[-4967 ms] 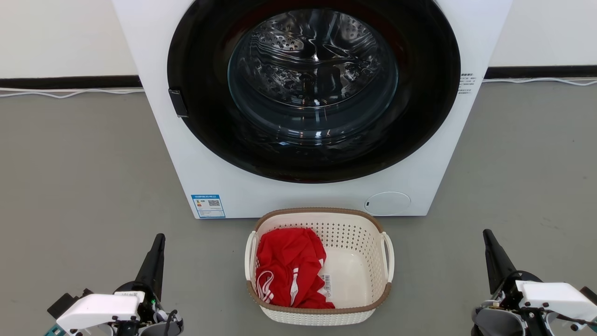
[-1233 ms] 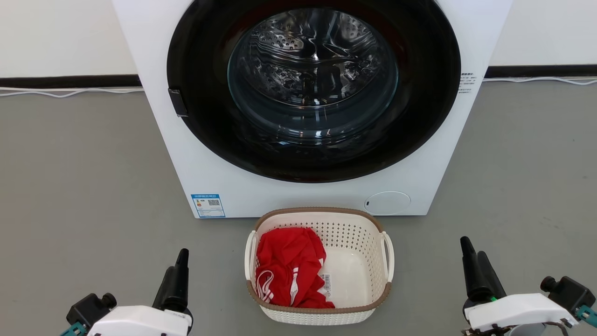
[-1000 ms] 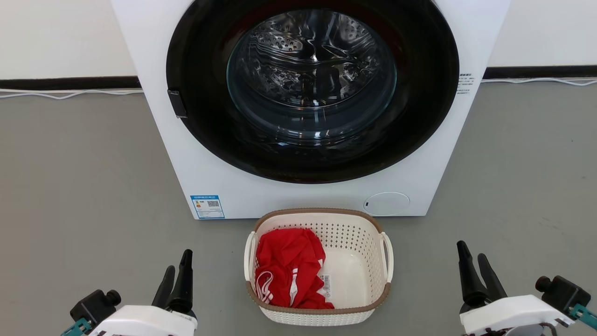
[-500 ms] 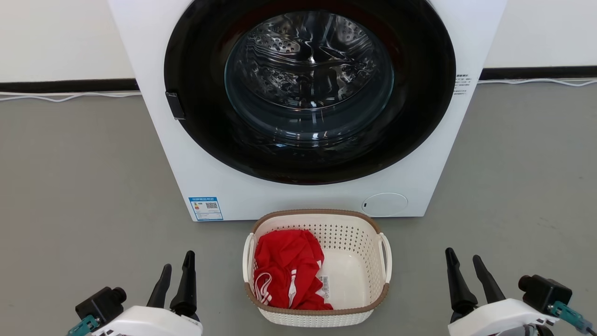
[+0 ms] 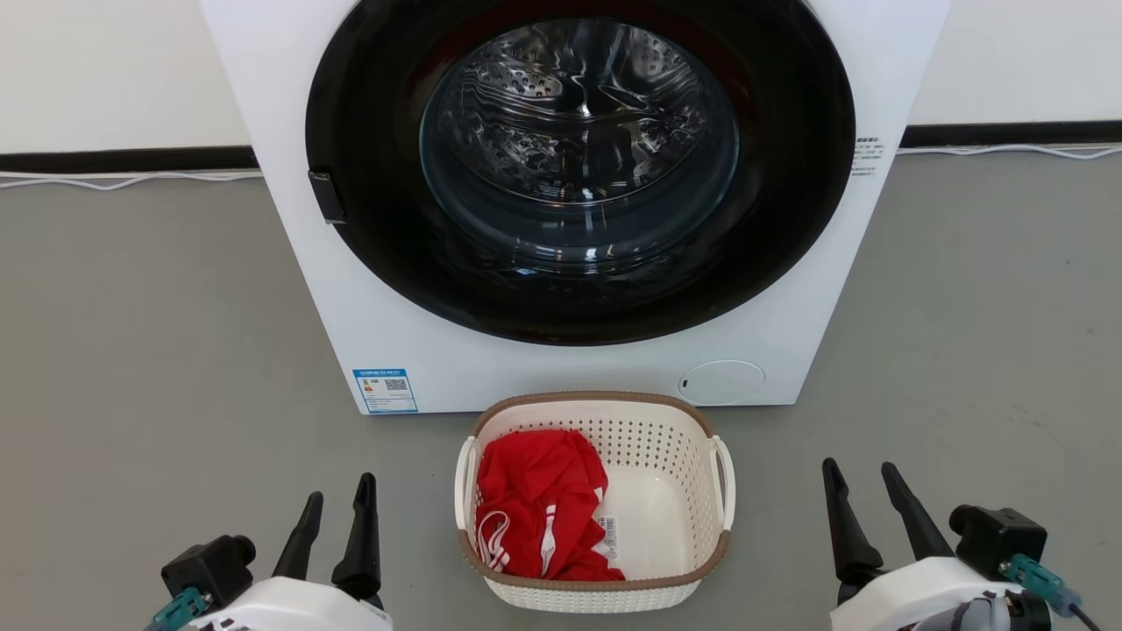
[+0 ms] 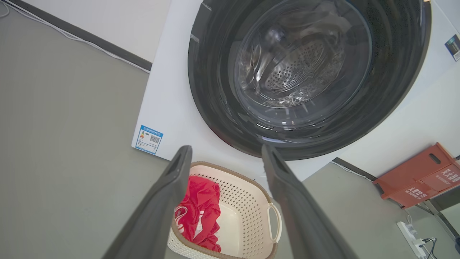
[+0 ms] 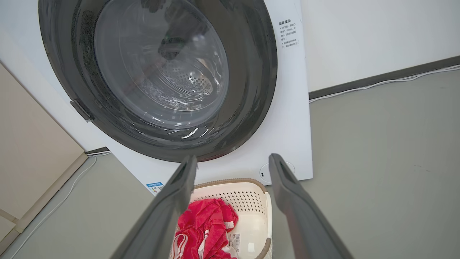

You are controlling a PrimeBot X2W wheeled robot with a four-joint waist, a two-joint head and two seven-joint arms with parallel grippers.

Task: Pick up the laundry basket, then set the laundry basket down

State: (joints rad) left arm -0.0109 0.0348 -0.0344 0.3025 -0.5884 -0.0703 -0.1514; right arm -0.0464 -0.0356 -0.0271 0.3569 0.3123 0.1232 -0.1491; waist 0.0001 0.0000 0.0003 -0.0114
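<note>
The cream-white laundry basket (image 5: pixel 653 438) with a brown rim band stands on the grey floor just in front of the washing machine, a red garment (image 5: pixel 536 504) bunched in its left half and a barcode sticker on its bottom. My left gripper (image 5: pixel 338 489) is open, high above the floor to the basket's left, apart from it. My right gripper (image 5: pixel 859 473) is open too, off to the basket's right. In the left wrist view the basket (image 6: pixel 248 205) sits between my open left gripper (image 6: pixel 226 151) fingers; in the right wrist view the basket (image 7: pixel 251 201) lies below my open right gripper (image 7: pixel 233 160).
A white front-loading washing machine (image 5: pixel 368 289) with a round dark glass door (image 5: pixel 578 140) stands right behind the basket. Cables run along the wall base. A red box (image 6: pixel 417 176) and a power strip (image 6: pixel 409 233) lie off to one side in the left wrist view.
Both grippers went from shut to open and shifted inward toward the basket. The head camera moved slightly. The basket has stayed in place.
</note>
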